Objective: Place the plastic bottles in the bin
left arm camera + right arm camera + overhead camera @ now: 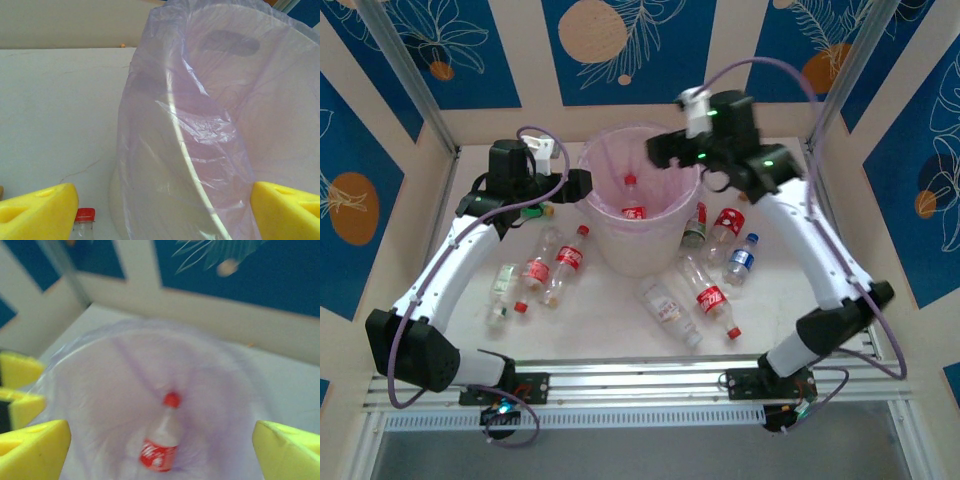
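Overhead, right claw point(160, 449) agape above the bin point(642, 250), left claw point(162, 210) agape beside it.

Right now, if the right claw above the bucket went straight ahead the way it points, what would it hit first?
The right gripper, jaws open, points down into the mouth of the bin. Going straight on, it would likely meet the red-capped bottle inside first; depth is unclear in the blurred wrist view.
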